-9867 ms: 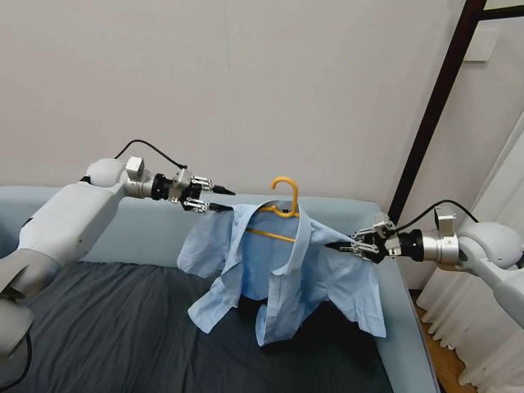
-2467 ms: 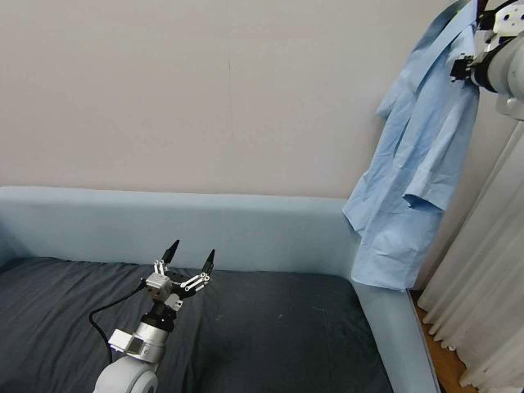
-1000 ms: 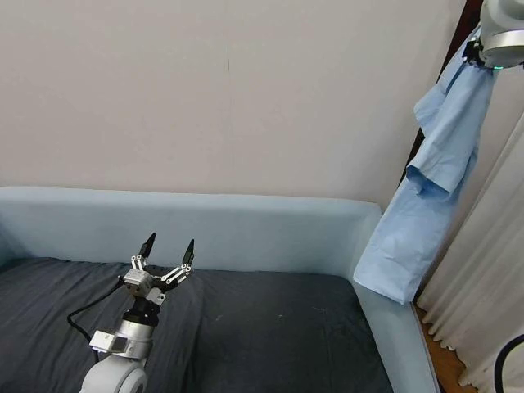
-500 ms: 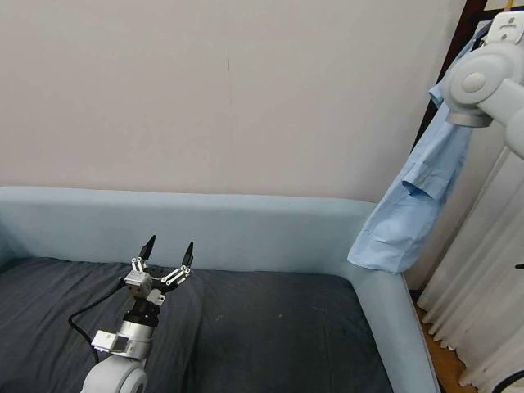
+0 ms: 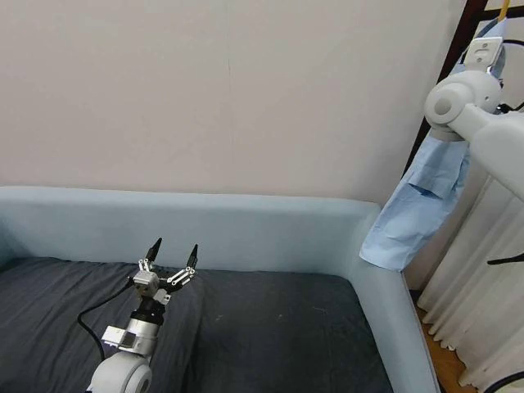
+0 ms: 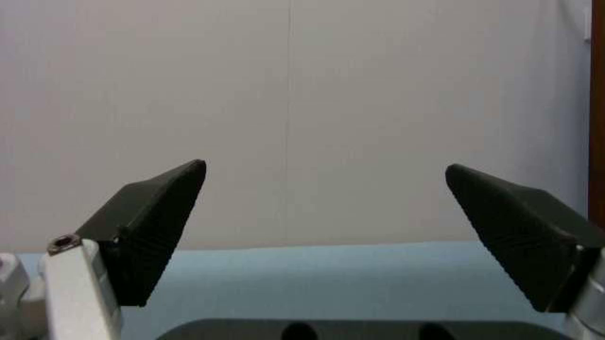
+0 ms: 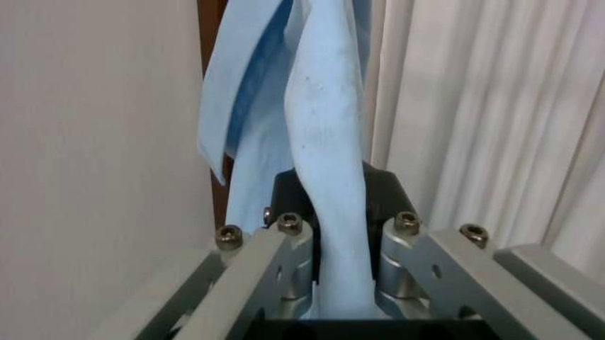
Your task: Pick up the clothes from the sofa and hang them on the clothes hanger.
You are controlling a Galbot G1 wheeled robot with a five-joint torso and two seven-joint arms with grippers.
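The light blue shirt hangs at the far right, beside the sofa's end, its lower hem just above the armrest. A yellow hanger hook peeks out above it at the top corner. My right arm reaches up in front of the shirt's upper part. In the right wrist view my right gripper is shut on a bunched fold of the shirt. My left gripper stands low over the dark sofa seat, pointing up, open and holding nothing; its two fingertips are wide apart.
The pale blue sofa back runs across the view, with the armrest at the right. A dark wooden post rises behind the shirt, also seen as the post. White curtains hang at the far right.
The shirt has been lifted off the sofa and carried up to the right. Within the last second my right arm dropped across the shirt's top, and my left gripper shifted slightly right.
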